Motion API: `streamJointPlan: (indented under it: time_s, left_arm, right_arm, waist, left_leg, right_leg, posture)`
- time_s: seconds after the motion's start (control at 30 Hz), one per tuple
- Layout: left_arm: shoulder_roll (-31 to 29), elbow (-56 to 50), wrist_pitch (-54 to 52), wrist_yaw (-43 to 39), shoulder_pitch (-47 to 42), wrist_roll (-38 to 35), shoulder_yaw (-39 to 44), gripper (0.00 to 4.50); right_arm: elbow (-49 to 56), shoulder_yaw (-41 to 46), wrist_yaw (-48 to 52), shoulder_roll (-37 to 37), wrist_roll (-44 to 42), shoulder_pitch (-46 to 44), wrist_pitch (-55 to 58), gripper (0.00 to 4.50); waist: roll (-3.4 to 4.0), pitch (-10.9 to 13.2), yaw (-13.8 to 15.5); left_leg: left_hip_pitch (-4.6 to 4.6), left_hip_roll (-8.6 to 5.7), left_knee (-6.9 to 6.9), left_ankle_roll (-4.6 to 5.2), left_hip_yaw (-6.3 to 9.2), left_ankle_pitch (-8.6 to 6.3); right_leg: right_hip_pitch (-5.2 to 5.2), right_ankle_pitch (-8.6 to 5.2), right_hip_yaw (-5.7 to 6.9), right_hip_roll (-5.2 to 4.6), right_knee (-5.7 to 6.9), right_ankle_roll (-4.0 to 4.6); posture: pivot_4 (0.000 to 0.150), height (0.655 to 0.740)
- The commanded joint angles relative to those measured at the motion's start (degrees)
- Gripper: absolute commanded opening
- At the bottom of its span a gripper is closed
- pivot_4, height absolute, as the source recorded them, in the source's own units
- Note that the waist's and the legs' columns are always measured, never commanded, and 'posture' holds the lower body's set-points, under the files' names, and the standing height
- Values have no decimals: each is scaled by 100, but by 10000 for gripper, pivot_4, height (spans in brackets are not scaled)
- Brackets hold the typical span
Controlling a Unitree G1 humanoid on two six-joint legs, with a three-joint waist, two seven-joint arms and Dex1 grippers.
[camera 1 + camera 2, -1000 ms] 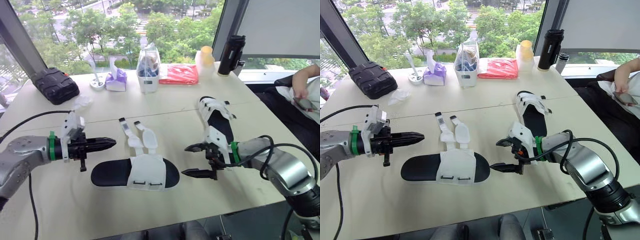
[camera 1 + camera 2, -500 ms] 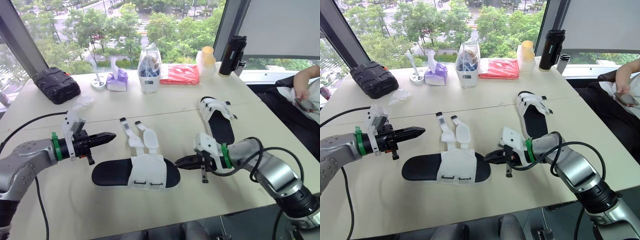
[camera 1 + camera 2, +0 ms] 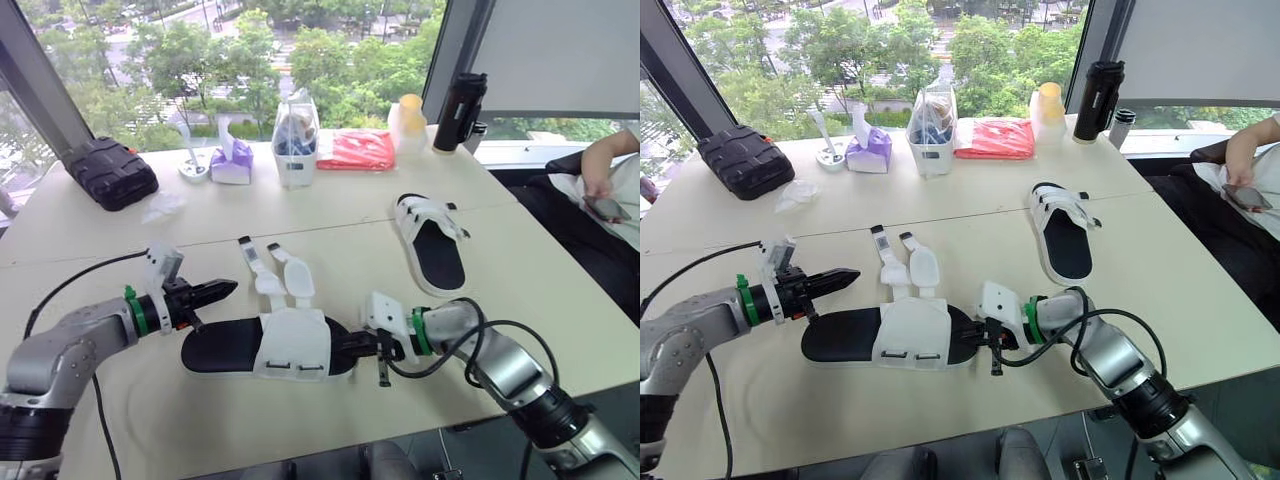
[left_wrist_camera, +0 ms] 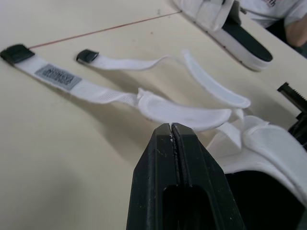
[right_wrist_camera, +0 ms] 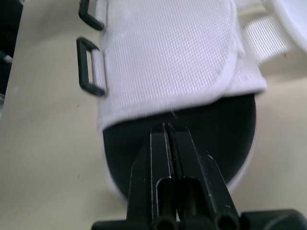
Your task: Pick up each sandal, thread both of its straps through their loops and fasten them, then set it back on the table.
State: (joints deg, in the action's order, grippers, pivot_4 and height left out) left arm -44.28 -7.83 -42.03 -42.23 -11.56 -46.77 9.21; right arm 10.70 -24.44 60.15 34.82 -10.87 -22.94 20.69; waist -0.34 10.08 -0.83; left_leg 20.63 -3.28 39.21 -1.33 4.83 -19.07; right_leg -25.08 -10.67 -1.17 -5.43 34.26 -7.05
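So the closer sandal [image 3: 290,345] is lying flat near the front edge of the table [image 3: 150,420], roughly in the middle. Its long axis runs left to right along that edge. The white upper sits toward the right end, so the toe points right and the long bare black footbed goes off to the left.

Both straps [image 3: 270,270] are undone, arching up off the table and stretched out toward the far edge. The black loops [image 5: 91,72] are on the near side of the upper.

The right gripper [image 3: 345,347] has its fingers pressed together, with the tips over the toe end of the footbed right at the upper's edge. Can't tell if it's actually touching.

The left gripper [image 3: 222,291] is also pressed shut with nothing in it. It's just off the sandal's heel end, aimed right at the straps.

The second sandal [image 3: 432,245] is farther back on the right side, long axis near to far, toe toward the far edge.

Along the far edge there's a black case [image 3: 110,170] and a black flask [image 3: 457,110].
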Motion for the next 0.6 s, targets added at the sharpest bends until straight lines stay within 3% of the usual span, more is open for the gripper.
streamJointPlan:
  time_s: [0.03,0.43,0.5,0.6]
  left_arm:
    - [75,-40,-49,-16,-157,82,66,0]
    - [725,636,-584,341,-588,146,84,0]
    - [806,684,-801,391,-615,62,103,5187]
    - [963,743,-1291,542,-722,-305,360,18288]
  right_arm:
    - [-273,-126,62,-215,197,-95,-414,269]
    - [-790,-476,457,-580,514,68,-1165,269]
    - [-824,-476,486,-579,537,64,-1184,0]
    - [-909,-467,515,-552,611,26,-1244,0]
  waist:
    - [0,0,1]
    - [-2,-3,-19]
    - [-2,-4,-20]
    - [-3,-4,-16]
  left_leg:
    - [-7,0,-2,0,0,0]
    - [-30,2,-5,-1,2,0]
    - [-30,2,-5,-1,2,0]
    - [-30,2,-6,-1,2,0]
  right_leg:
    - [6,0,-1,0,-1,0]
    - [25,-1,-3,4,-2,1]
    - [25,-1,-3,5,-2,1]
    - [25,-1,-3,5,-2,2]
  posture:
    - [1500,7400]
    - [1500,7400]
    - [1500,7400]
    - [1500,7400]
